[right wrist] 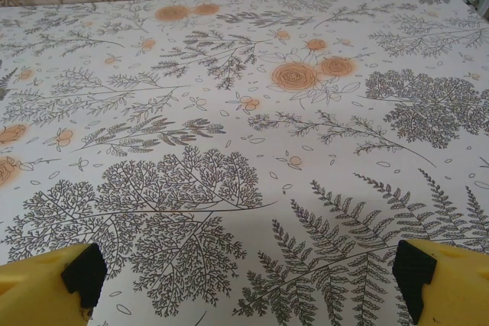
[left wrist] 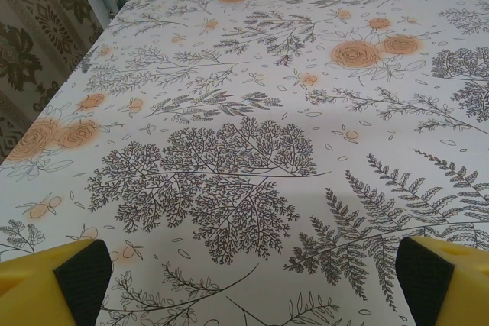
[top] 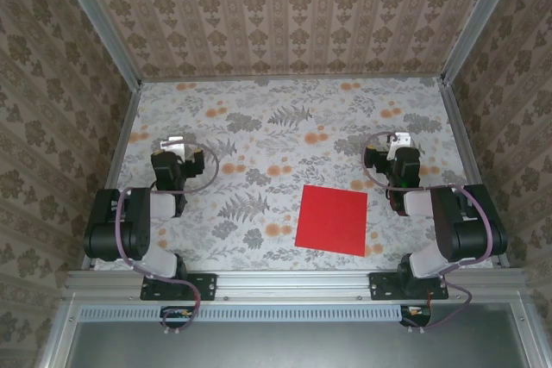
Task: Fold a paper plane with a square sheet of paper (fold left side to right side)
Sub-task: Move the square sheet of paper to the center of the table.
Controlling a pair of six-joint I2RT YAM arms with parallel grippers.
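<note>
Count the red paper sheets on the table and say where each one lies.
1. The square sheet of paper lies flat and unfolded on the floral tablecloth near the table's front edge, right of centre, closer to the right arm's base. Nothing suggests another is hidden.

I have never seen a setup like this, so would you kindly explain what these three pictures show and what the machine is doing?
These are two robot arms bolted at the near edge of a table covered by a floral tablecloth. The overhead picture looks down from above and behind them: the left gripper and the right gripper both rest over the cloth. A flat square sheet of red paper lies unfolded nearer the right arm, touched by neither. The other two pictures come from cameras on each wrist; the yellow, black-padded fingers of the left arm and those of the right arm stand wide apart at the bottom corners, holding nothing.
</note>
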